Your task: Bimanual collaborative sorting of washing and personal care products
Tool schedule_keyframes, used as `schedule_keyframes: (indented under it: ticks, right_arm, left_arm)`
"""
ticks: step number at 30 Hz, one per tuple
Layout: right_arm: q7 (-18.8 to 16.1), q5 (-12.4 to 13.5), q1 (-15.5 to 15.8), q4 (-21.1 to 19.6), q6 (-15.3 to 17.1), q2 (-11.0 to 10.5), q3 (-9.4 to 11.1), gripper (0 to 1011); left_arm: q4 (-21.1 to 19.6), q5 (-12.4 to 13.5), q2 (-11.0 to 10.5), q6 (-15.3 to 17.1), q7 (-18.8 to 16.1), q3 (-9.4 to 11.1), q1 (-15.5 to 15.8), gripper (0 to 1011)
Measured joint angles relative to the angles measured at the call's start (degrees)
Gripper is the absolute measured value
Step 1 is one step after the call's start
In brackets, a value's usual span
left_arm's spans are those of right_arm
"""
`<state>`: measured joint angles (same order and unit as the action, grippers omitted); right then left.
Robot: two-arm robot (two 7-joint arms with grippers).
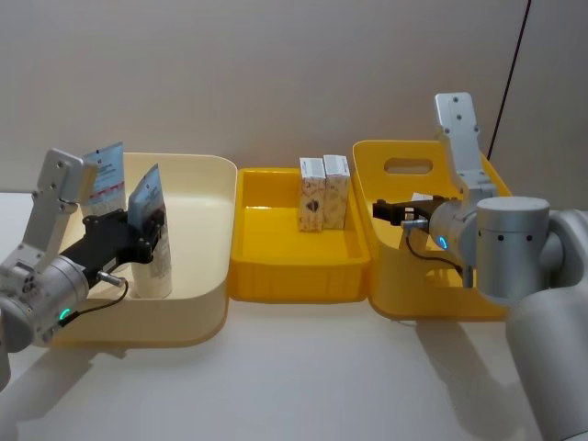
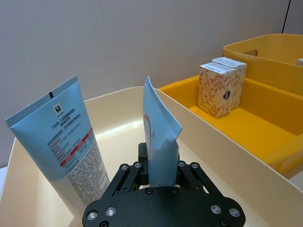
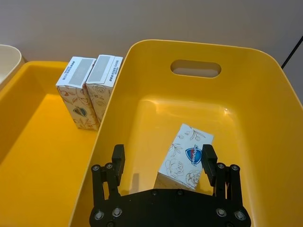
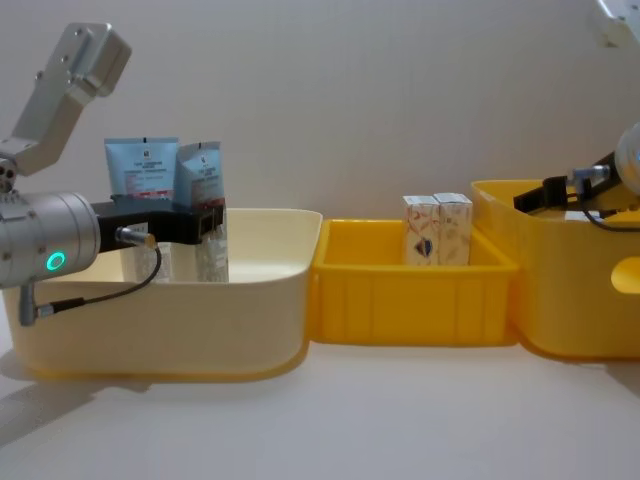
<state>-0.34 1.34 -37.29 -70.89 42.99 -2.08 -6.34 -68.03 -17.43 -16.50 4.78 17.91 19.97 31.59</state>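
Head view — left gripper (image 1: 147, 227) clamps tube (image 1: 144, 196); right gripper (image 1: 378, 210) seemingly open.

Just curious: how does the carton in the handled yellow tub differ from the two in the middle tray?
The lone carton lies on its side in the handled tub; the pair of cartons stands upright, touching, at the middle tray's back wall. The open right gripper hovers over the lone carton, not the pair; the left gripper grips a blue tube elsewhere. All are cream with floral print.
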Motion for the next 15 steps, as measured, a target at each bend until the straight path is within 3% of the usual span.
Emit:
schedule_keyframes:
  ticks: [15]
  right_arm:
    - [0.0,0.0,0.0,0.0,0.0,0.0,0.0,1001]
  left_arm:
    - [-1.2,1.1,0.2,-0.8,-0.1,-0.2,0.4,239]
